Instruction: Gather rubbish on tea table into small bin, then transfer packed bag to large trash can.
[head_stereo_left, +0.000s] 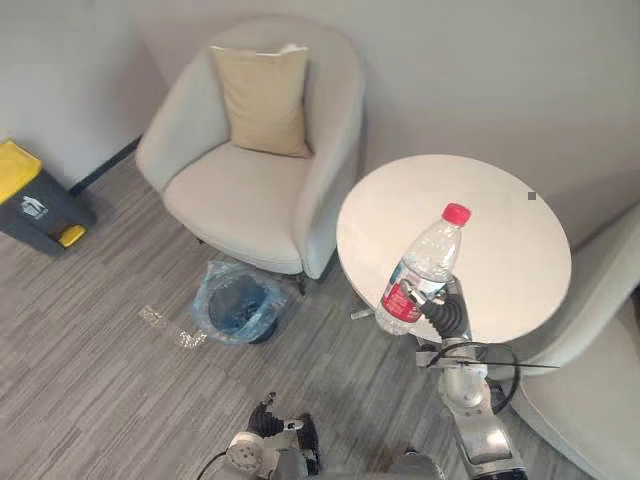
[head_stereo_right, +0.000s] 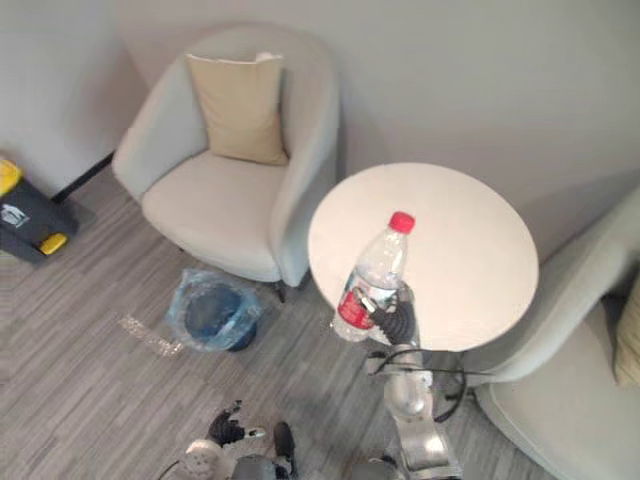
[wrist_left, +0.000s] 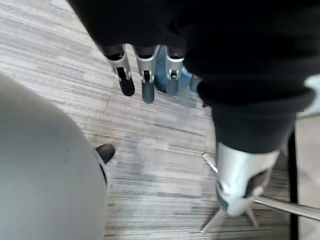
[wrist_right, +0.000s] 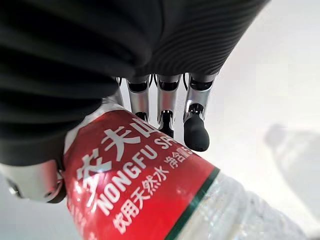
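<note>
Overhead, the right hand (head_stereo_left: 447, 312) grips a clear bottle (head_stereo_left: 425, 270) above the near edge of the round counter (head_stereo_left: 500, 200), its long axis nearly upright and its red cap (head_stereo_left: 456, 213) tipped up and away. Its wrist view shows fingers (wrist_right: 196, 131) curled round the red label (wrist_right: 130, 185). The left hand (wrist_left: 146, 70) hangs over the floor (wrist_left: 150, 150), fingers loosely straight.

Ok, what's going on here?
The robot's right hand is curled round a plastic water bottle with a red cap, holding it tilted at the near edge of the round tea table. Its left hand hangs open well above the floor, empty. The small bin with a blue bag sits on the floor by the armchair, and the large trash can stands off to the left. The bottle is not in the bin yet.
</note>
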